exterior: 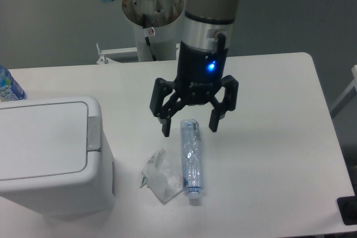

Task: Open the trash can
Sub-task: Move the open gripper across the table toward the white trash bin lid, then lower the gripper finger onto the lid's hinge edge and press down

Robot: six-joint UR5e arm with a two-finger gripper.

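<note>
The setting reads as a robotics lab or test cell. A plain white rectangular table (pixel 268 82) stands before a bare grey-blue wall (pixel 50 20). Behind the table's far edge rises a white cylindrical robot pedestal (pixel 152 37), fixed with metal brackets and bolts (pixel 100 53). An industrial arm of grey metal with light-blue joint caps (pixel 209 4) reaches over the tabletop, and a blue indicator light (pixel 210 66) glows on its black wrist unit.

smooth white plastic trash can (pixel 44 154), clear plastic bottle (pixel 190 160)
</note>
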